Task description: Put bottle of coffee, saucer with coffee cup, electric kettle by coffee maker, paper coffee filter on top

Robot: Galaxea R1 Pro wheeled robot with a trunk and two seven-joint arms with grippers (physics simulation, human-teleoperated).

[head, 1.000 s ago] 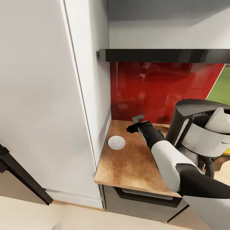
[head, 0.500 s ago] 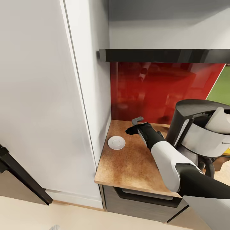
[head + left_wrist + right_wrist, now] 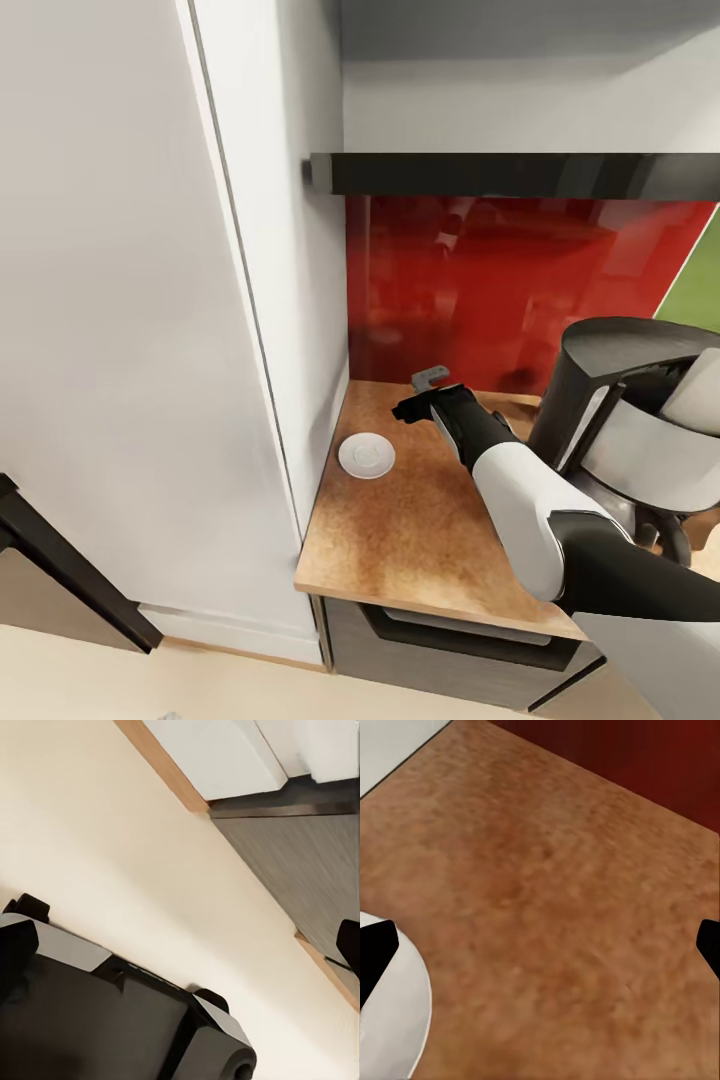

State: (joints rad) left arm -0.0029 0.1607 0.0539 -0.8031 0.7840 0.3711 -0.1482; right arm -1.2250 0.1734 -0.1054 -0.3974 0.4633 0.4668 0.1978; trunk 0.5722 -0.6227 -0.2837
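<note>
On countertop (image 3: 400,520): saucer (image 3: 366,457) bare (apparently); right claw (image 3: 418,392) spread above.

A tall white cabinet panel (image 3: 130,320) fills the left beside a glossy red backsplash (image 3: 500,280) that reflects the room under a pale grey wall (image 3: 520,100), with grey cabinet fronts (image 3: 450,650) below, a cream floor (image 3: 150,680) at the bottom, and 1 green patch (image 3: 695,285) at the right edge.
</note>
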